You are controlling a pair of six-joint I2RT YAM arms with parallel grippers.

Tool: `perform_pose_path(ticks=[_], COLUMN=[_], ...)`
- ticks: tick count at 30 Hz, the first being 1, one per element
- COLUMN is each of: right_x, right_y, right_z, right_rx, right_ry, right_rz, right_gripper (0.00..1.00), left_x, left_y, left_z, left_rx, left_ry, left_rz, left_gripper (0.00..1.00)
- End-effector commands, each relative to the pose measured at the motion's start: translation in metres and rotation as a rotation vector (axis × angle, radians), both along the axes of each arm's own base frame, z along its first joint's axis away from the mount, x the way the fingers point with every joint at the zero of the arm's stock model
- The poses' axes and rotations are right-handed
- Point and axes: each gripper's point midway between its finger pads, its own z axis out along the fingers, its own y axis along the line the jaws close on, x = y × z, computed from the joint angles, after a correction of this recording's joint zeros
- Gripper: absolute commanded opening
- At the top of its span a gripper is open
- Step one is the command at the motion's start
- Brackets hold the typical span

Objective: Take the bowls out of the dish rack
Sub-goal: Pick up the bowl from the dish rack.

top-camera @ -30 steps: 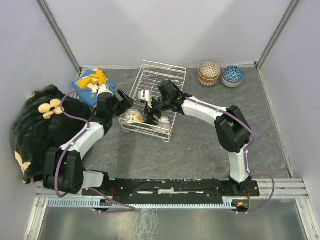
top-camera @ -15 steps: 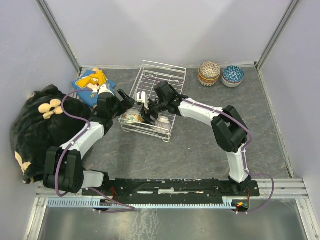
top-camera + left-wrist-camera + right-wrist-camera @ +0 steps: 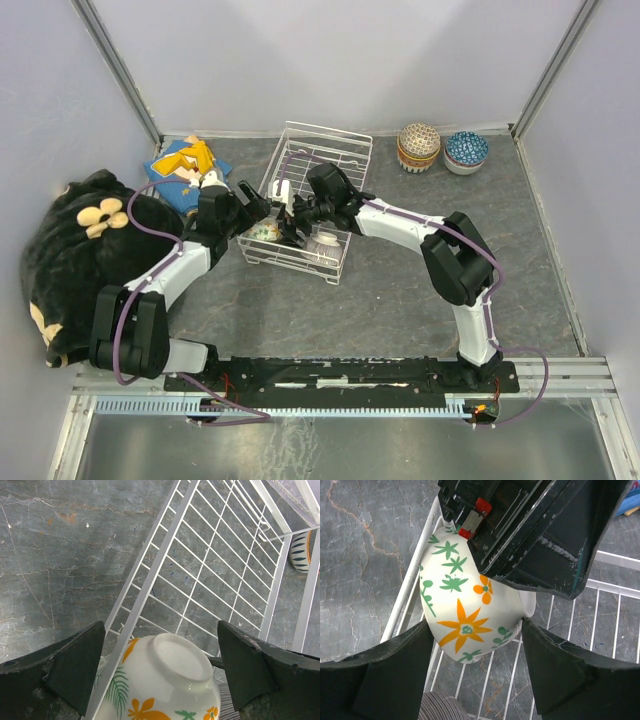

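The floral bowl [image 3: 262, 232] sits at the near left corner of the dish rack [image 3: 325, 140], with its bottom turned toward your left gripper [image 3: 258, 214]. That gripper has its fingers [image 3: 75, 670] spread wide with the bowl between them. The right gripper [image 3: 295, 222] straddles it the same way. You cannot tell whether either one presses on it.

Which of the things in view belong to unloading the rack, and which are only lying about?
Job: dish rack; floral bowl in it; second bowl in it; beige dotted bowl and blue bowl, on the table far right.
Lying about: black plush toy; blue and yellow flat item, both left of the rack.
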Motion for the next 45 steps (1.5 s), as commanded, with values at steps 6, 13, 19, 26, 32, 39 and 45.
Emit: perform_pose_path(ticks=[6,13,19,26,32,39,45], right_x=[0.017,0.02,0.022,0.03,0.032,0.035,0.041], right_y=[0.008,0.008,0.007,0.005,0.002,-0.001,-0.005], right_z=[0.023,0.025,0.026,0.026,0.028,0.032,0.036], right_rx=[0.072,0.077,0.083,0.093,0.101,0.108,0.128], right_ry=[-0.09,-0.094,-0.094,-0.079,-0.082,-0.099,-0.11], right_rz=[-0.057,-0.069,-0.083,-0.117,-0.133,-0.162,-0.201], right_gripper=[0.76,0.75,0.73,0.71,0.71,0.71,0.71], left_x=[0.013,0.013,0.011,0.013,0.016,0.021,0.027], left_y=[-0.005,-0.005,-0.005,-0.006,-0.008,-0.01,-0.011], left_z=[0.016,0.013,0.009,0.007,0.004,0.005,0.004], left_rx=[0.011,0.012,0.015,0.011,0.005,-0.002,0.0], left_ry=[-0.065,-0.06,-0.052,-0.048,-0.044,-0.052,-0.049], left_rz=[-0.042,-0.047,-0.049,-0.053,-0.055,-0.057,-0.055], left_gripper=[0.99,0.99,0.99,0.99,0.99,0.99,0.99])
